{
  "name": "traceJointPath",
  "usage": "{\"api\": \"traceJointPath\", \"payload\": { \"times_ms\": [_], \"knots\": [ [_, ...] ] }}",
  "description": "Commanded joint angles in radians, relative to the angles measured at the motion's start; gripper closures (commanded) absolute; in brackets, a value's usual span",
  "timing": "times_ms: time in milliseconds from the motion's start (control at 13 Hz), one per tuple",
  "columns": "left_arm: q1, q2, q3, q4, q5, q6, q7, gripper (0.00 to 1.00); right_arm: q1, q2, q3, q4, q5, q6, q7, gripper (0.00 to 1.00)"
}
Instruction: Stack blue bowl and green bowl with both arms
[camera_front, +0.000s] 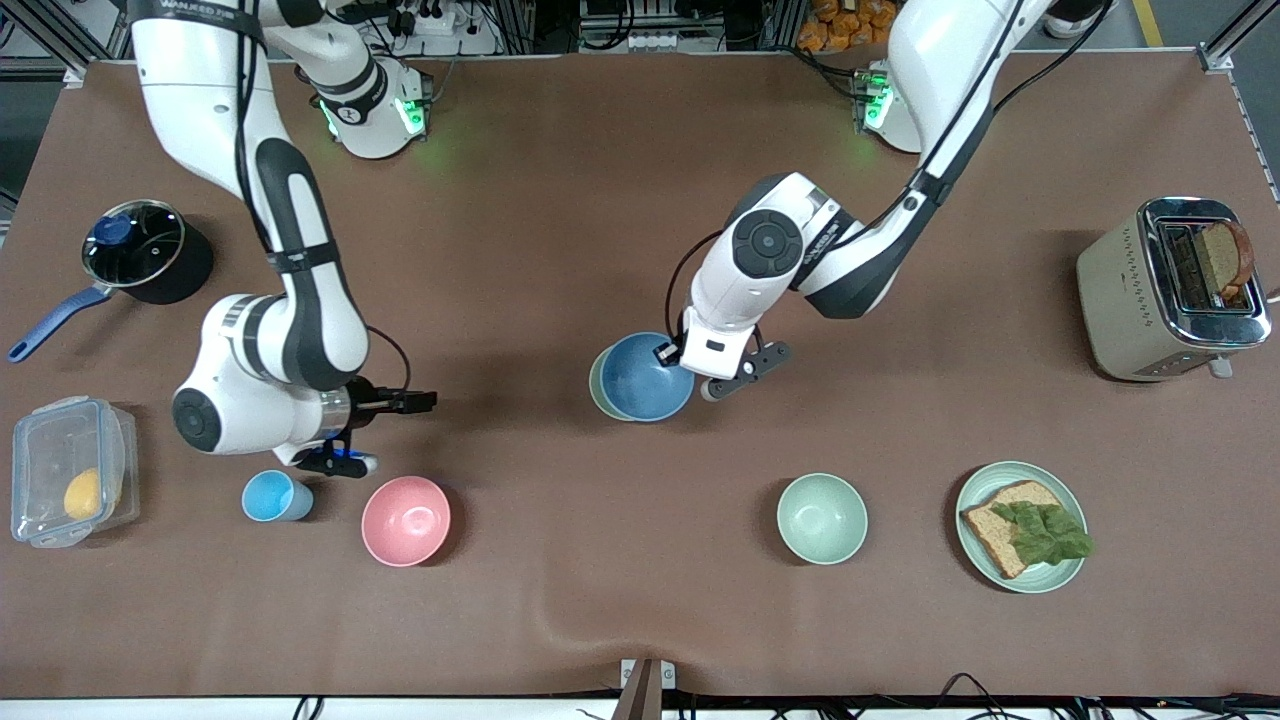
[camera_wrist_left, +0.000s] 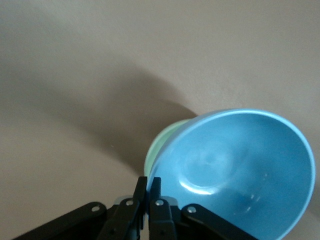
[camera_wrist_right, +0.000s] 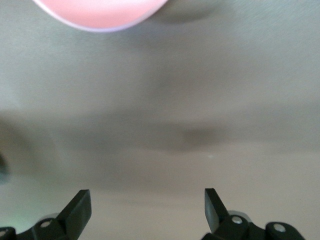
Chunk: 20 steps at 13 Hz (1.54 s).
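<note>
Toward the right arm's end of the table (camera_front: 560, 200) stand a dark saucepan (camera_front: 145, 250) with a glass lid and blue handle, and nearer the front camera a clear plastic container (camera_front: 70, 470) holding a yellow fruit (camera_front: 83, 493). The right gripper (camera_front: 400, 402) hangs with its fingers spread wide and nothing between them, just over the table above a small light-blue cup (camera_front: 272, 496) and a pink bowl (camera_front: 405, 520); the right wrist view shows the edge of that pink bowl (camera_wrist_right: 100, 12) ahead of the parted fingertips (camera_wrist_right: 77, 207). Near the middle of the table the blue bowl (camera_front: 645, 375) is held tilted above the green bowl (camera_front: 597, 385), whose rim shows as a thin crescent at the side toward the right arm. The left gripper (camera_front: 668, 352) has its fingers pressed together, pinching the blue bowl's rim; the left wrist view shows the fingertips (camera_wrist_left: 152, 192) clamped on the blue bowl (camera_wrist_left: 240, 170) with the green bowl (camera_wrist_left: 162, 145) peeking out under it. Nearer the front camera sit a pale mint bowl (camera_front: 822, 518) and a pale-green plate (camera_front: 1065, 578) bearing a bread slice (camera_front: 1000, 525) topped with lettuce (camera_front: 1045, 532). At the left arm's end stands a toaster (camera_front: 1130, 300) with a slice of toast (camera_front: 1225, 255) in its slot.
</note>
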Motion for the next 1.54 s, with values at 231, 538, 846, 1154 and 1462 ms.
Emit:
{"api": "traceJointPath", "payload": {
  "times_ms": [231,538,846,1154,1462],
  "knots": [
    [-0.023,0.020,0.012,0.030,0.022,0.021,-0.044,1.00,-0.037,-0.007,0.008,-0.002,-0.078,0.000,-0.115,0.00],
    [-0.017,0.014,0.012,0.028,0.024,0.019,-0.043,1.00,-0.048,-0.015,0.011,-0.002,-0.105,-0.005,-0.106,0.00],
    [-0.006,0.005,0.013,0.019,0.025,0.013,-0.038,1.00,0.117,-0.020,0.016,0.012,-0.013,0.012,0.275,0.00],
    [-0.006,0.003,0.013,0.019,0.025,0.012,-0.038,1.00,0.196,0.017,0.020,0.032,0.089,0.164,0.575,0.00],
    [-0.006,0.003,0.013,0.019,0.025,0.012,-0.038,1.00,0.214,0.101,0.036,0.111,0.237,0.227,0.816,0.00]
  ]
}}
